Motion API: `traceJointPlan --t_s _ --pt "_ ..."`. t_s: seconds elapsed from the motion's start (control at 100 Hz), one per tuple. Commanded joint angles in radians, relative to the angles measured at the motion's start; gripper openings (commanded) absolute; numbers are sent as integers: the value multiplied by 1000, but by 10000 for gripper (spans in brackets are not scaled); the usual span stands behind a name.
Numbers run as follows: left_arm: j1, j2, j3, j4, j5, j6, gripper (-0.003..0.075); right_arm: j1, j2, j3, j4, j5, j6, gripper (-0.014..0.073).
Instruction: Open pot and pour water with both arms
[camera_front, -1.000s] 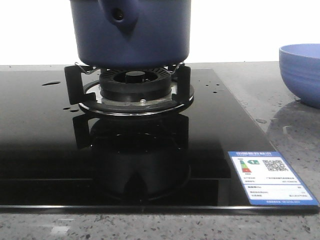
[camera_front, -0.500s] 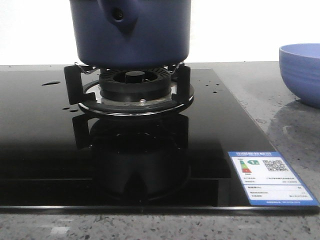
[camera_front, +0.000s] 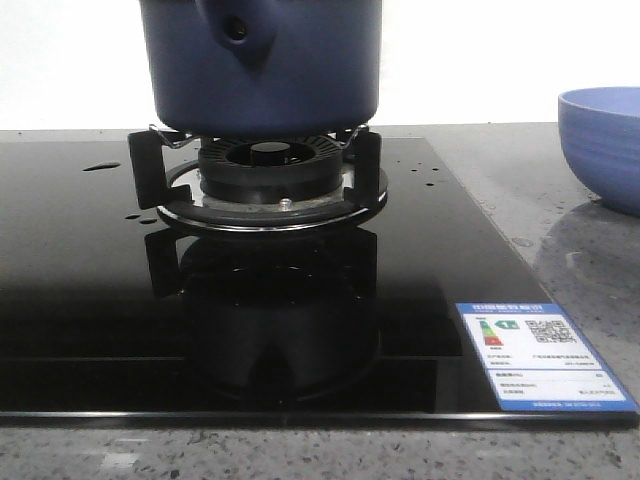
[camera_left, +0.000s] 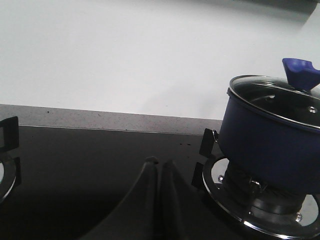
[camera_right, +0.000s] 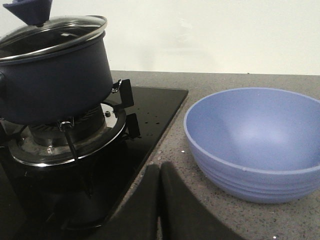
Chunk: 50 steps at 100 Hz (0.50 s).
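The dark navy pot (camera_front: 262, 65) stands on the burner of the black glass hob (camera_front: 100, 300), its holed side stub facing me. In the wrist views the pot (camera_left: 272, 142) (camera_right: 52, 82) carries a glass lid (camera_left: 277, 95) (camera_right: 52, 32) with a blue knob (camera_left: 300, 73) (camera_right: 31, 11). My left gripper (camera_left: 159, 162) is shut and empty, low over the hob to the pot's left. My right gripper (camera_right: 160, 167) is shut and empty, over the counter between hob and bowl. Small water drops (camera_front: 432, 180) (camera_right: 152, 121) lie on the hob.
A light blue bowl (camera_front: 603, 145) (camera_right: 255, 140) sits on the speckled grey counter (camera_front: 580, 270) right of the hob. A second burner ring (camera_left: 4, 165) is at the hob's far left. An energy label (camera_front: 540, 352) is stuck on the hob's front right corner. A white wall stands behind.
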Motion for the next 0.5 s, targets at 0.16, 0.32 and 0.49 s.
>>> traceJointPlan --t_s 0.16,0.32,0.49 --pt "-9 6 -26 10 -14 -18 -19 2 6 -25 37 -25 -10 -51" --pt "-9 6 -26 616 -103 -669 -19 2 6 -25 37 -25 -10 -51" --pt "-9 -11 -9 1358 -156 -1445 -19 2 6 -25 37 -25 -10 -51"
